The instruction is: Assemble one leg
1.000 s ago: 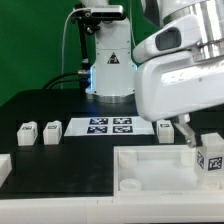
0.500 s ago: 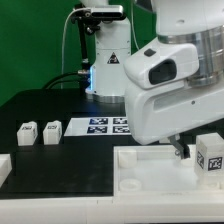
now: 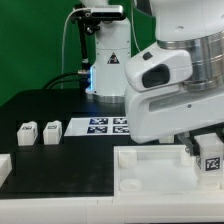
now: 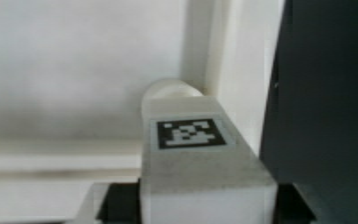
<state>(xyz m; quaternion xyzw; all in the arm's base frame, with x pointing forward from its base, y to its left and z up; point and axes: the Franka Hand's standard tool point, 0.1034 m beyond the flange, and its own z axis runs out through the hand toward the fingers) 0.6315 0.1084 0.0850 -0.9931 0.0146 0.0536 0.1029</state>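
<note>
White leg (image 3: 212, 162), clamped in the tool (image 3: 205, 152) at the frame's lower right, wants turning to screw it into the tray (image 3: 150, 151).

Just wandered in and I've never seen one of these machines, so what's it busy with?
The robot's claw is down around a small white leg, a blocky tagged post, by the edge of the large white panel. The leg sits inside the claw; it is gripped. Three spare legs wait on the black table.
</note>
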